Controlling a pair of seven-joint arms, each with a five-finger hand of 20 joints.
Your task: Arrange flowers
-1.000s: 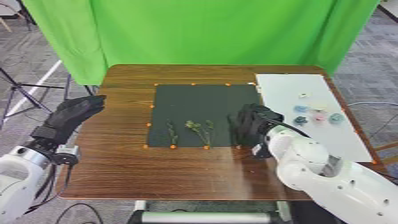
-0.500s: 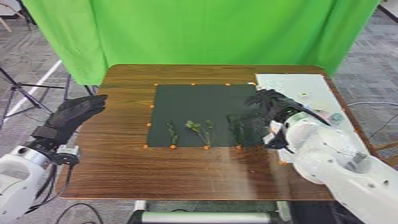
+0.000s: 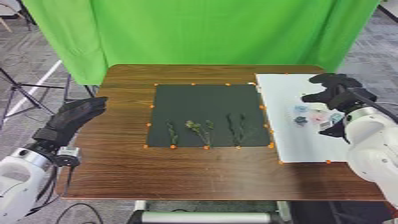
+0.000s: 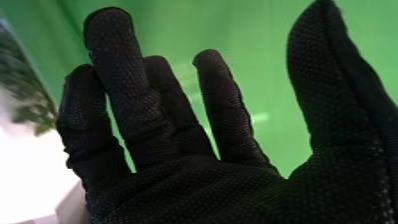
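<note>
The right hand [image 3: 345, 97] has swung outward from the dark mat [image 3: 202, 102] to over the white sheet [image 3: 282, 92].
Open, empty, thumb spread, it is the nearer hand; the flower heads [image 3: 300, 120] lie leftward and robotward of it, so reaching them likely means drawing back.

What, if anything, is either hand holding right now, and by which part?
Nothing is held: the right hand is open over the white sheet, and the left hand is open and empty.
</note>
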